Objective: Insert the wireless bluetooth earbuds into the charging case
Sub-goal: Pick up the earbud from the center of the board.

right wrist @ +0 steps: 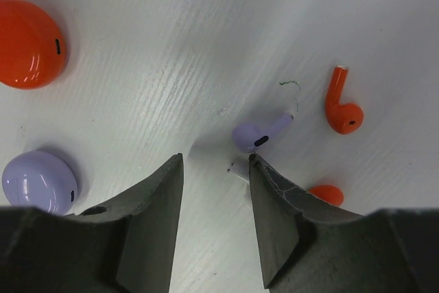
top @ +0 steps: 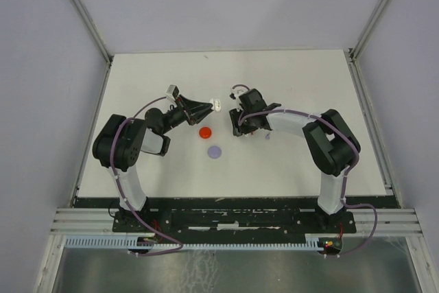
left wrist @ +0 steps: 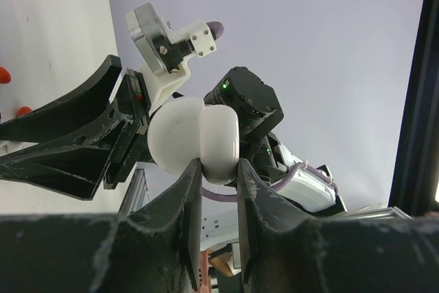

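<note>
Left tool: pinching a glossy white rounded plastic charging case, raised clear of the counter, probably so it can be loaded.
Right tool: fingers spread, nothing gripped, low over the white counter, apparently lining up on the item below.
Pale purple stemmed plastic earbud: lying flat, just ahead of the right tool's fingertips.
Red stemmed earbud: near, to one side.
Red domed case, pale purple domed case: resting apart on the counter.

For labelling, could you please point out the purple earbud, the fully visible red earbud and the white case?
purple earbud (right wrist: 248,135): right wrist view, its rounded head.
fully visible red earbud (right wrist: 343,116): right wrist view, its bulb.
white case (left wrist: 219,138): left wrist view, its shell.
</note>
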{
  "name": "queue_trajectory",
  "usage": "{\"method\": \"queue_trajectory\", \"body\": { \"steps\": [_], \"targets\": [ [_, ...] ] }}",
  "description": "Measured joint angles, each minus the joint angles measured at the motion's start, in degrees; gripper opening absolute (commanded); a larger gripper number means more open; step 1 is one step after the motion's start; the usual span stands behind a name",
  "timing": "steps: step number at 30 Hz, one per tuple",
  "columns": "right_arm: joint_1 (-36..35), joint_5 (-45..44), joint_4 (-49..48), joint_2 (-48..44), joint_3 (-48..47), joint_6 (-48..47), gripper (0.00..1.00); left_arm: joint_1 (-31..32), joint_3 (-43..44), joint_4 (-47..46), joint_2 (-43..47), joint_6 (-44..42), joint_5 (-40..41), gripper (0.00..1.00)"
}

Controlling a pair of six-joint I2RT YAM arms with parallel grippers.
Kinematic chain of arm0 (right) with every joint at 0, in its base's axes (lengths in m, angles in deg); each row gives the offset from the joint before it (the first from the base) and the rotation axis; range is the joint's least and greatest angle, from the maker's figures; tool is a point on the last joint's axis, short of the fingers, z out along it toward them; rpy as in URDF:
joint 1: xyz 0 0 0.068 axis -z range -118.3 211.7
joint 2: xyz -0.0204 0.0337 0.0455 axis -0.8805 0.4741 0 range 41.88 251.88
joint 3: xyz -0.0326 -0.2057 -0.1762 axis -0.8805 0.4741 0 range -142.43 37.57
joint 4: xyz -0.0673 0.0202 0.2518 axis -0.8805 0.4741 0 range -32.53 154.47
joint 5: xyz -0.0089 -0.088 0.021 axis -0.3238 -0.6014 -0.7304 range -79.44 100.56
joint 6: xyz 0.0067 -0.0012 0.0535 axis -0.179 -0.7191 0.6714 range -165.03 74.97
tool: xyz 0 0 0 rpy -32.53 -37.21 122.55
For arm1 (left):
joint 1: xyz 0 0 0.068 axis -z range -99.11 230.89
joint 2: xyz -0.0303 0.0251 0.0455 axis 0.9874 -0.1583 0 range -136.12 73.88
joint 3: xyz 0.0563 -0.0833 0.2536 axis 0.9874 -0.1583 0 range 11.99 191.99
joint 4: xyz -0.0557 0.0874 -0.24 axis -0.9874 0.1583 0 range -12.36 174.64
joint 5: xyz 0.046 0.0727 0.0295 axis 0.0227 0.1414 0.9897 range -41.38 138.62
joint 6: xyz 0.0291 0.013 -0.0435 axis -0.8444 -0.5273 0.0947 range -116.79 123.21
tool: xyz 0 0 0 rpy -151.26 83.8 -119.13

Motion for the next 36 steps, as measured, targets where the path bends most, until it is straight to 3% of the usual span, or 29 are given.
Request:
{"method": "queue_trajectory", "body": {
  "steps": [22,29,36],
  "targets": [
    [-0.7,0.9,3.4,-7.7,7.1,-1.0,0.51,0.0,0.0,0.0,0.0,0.0,0.0,0.03],
    [-0.7,-3.5,5.3,-14.3,6.1,0.0,0.51,0.0,-0.1,0.0,0.0,0.0,0.0,0.03],
    [-0.6,-6.9,9.5,-12.8,1.1,0.5,0.49,0.0,-0.2,0.0,0.0,0.0,0.0,0.03]
  ]
}}
